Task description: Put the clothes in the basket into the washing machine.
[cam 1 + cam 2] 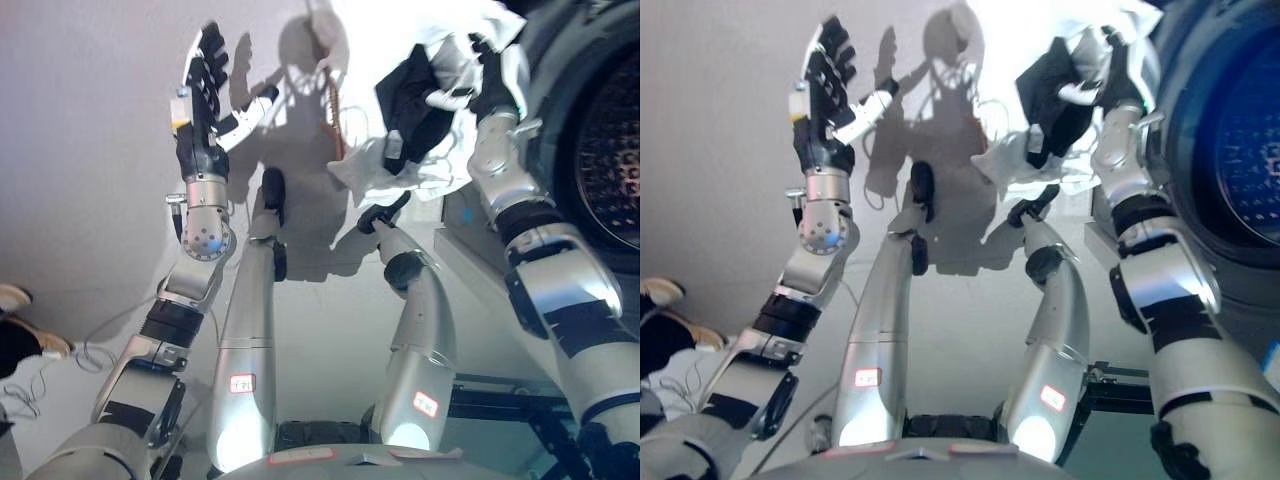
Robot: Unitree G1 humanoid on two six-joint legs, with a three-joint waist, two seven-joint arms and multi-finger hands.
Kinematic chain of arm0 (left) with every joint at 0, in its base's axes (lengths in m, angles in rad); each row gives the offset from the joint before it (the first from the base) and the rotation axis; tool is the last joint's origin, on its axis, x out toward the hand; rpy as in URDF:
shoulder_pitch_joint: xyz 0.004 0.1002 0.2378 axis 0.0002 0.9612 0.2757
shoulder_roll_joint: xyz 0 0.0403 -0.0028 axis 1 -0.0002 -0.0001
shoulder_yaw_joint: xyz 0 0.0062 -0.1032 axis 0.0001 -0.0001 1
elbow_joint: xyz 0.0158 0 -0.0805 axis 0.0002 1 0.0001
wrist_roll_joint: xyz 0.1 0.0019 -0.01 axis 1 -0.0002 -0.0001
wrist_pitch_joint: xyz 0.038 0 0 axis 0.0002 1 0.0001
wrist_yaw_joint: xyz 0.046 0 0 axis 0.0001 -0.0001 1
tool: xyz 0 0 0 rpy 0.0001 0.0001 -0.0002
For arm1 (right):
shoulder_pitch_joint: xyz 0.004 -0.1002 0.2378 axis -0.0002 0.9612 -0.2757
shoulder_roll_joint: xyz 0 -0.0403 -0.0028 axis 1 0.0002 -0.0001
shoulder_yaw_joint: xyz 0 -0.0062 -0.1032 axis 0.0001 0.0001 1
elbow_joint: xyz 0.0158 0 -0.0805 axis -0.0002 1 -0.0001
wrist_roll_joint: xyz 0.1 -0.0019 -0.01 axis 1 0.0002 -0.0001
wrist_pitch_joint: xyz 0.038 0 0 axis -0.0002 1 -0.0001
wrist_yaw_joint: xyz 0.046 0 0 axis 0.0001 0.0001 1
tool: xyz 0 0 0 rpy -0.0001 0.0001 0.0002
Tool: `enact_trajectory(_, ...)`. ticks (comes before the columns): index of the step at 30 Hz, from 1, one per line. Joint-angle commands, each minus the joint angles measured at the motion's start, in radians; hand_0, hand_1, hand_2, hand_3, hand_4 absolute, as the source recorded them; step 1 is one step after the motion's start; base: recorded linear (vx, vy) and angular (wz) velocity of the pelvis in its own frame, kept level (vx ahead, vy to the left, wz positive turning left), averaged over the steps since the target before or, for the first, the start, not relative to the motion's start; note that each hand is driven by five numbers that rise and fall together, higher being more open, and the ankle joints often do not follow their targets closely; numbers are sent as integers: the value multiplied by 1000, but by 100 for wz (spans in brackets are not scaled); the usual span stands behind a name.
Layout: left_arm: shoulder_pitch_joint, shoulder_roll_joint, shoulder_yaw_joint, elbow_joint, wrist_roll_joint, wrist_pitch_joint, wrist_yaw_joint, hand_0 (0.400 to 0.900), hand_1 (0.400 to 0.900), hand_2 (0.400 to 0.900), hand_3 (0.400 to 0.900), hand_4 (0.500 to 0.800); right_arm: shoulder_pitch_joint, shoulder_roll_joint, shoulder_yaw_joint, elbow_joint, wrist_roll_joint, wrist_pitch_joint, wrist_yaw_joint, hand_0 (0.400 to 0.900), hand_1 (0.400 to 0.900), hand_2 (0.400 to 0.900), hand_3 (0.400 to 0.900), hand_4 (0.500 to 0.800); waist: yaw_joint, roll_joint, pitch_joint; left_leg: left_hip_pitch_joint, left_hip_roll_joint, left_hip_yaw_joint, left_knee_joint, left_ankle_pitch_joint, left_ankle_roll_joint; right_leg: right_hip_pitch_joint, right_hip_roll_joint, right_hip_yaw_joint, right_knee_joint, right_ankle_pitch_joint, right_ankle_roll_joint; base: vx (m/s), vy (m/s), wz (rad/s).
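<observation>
My right hand (492, 72) is raised at the upper right, fingers spread at a bundle of clothes: a black garment (410, 100) with white cloth (378, 168) around it. The bundle lies in a basket just left of the washing machine (600, 150), whose round dark drum opening fills the right edge. On the upper left, my left hand (205, 95) is held up with straight, spread fingers and holds nothing, well apart from the clothes. The basket is brown and woven, with a white liner.
A person's shoes (20, 320) stand at the left edge on the pale floor (90, 200). A dark metal frame (500, 400) lies low on the right, beside the machine's base.
</observation>
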Motion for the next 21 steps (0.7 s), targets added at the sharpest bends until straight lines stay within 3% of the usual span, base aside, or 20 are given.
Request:
enact_trajectory(1,8,-12,-18,-207,80,-131,58,900,900,900,900,800,-93,-138,101,35,-96,-4,-149,900,900,900,900,800,14,75,-50,-1,-45,-21,-60,-105,25,-239,-79,55,167,-17,215,-40,11,15)
enact_trajectory(6,-10,8,-34,-267,65,-142,78,900,900,900,900,800,-125,-196,139,78,-113,6,-163,900,900,900,900,800,24,108,-50,-145,-65,-23,72,-131,28,-389,-125,104,319,-86,181,-43,33,11)
enact_trajectory(8,-11,16,-35,-288,40,-148,89,900,900,900,900,800,-130,-201,139,144,-101,34,-155,900,900,900,900,800,28,131,-50,-222,-78,-19,153,-149,36,-471,-143,136,421,-137,146,-62,53,-1)
enact_trajectory(15,48,8,-22,-317,18,-140,111,900,900,900,900,800,-32,-91,95,239,-103,84,-107,900,900,900,900,800,39,223,-50,-301,-69,-74,293,-187,62,-472,-146,82,518,-193,110,-14,89,-23)
enact_trajectory(21,120,19,-1,-311,-18,-142,94,900,900,900,900,800,31,-44,72,234,-86,86,-29,900,900,900,900,800,48,252,-50,-303,-66,-96,355,-202,79,-472,-148,92,553,-199,91,-17,42,-13)
